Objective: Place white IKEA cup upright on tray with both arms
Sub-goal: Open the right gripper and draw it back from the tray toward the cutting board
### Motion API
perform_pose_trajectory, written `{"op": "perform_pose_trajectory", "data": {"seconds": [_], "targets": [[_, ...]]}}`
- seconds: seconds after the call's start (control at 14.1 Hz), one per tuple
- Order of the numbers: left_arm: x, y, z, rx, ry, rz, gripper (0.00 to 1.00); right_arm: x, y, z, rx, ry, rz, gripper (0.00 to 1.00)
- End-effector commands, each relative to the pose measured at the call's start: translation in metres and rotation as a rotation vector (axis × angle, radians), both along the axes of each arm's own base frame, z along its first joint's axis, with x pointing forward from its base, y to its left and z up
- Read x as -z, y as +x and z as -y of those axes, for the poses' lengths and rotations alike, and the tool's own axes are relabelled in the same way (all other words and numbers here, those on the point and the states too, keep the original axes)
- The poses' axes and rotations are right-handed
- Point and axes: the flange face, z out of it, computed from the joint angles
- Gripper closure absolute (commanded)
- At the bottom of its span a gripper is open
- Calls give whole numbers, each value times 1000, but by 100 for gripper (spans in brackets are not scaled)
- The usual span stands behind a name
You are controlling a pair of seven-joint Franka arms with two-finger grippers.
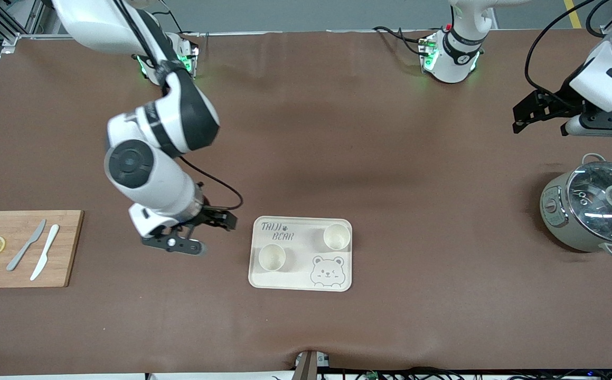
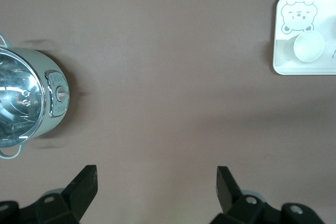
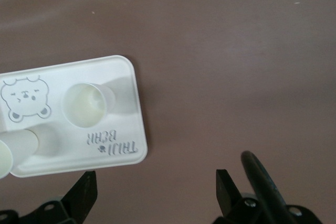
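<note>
Brown counter (image 1: 337,132) throughout, carrying tray (image 1: 300,282) near the middle. Two white cups upright on tray: one cup (image 1: 272,257) nearer the front camera toward the right arm's end, second cup (image 1: 336,236) farther, above the bear drawing. Right gripper (image 1: 206,232) high over bare counter just beside tray, jaws spread wide, holding and touching nothing. Left gripper (image 1: 540,124) hanging above the counter near lidded pot (image 1: 593,208), jaws wide apart, empty. Cutting board (image 1: 26,248) with two knives and lemon slices at the right arm's end.
</note>
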Motion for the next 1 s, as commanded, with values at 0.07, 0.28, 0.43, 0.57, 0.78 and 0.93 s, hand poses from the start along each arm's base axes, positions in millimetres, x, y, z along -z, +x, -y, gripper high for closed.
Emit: {"op": "perform_pose_trajectory", "data": {"seconds": [0.07,0.28,0.43,0.57,0.78,0.93], "targets": [[-8,0,-6,17,6,9,0,-40,-6,54,-47,9,-37,0],[-7,1,-5,18,4,7,0,-69,-7,97,-56,12,-44,0],[-7,1,-5,18,2,7,0,-80,-8,123,-52,8,-63,0],[-6,2,-5,18,1,5,0,-90,-5,152,-78,10,-64,0],[-6,2,-4,20,1,5,0,-97,-1,194,-90,17,-55,0],[-6,1,-4,18,-1,5,0,-98,1,221,-101,18,-57,0]]}}
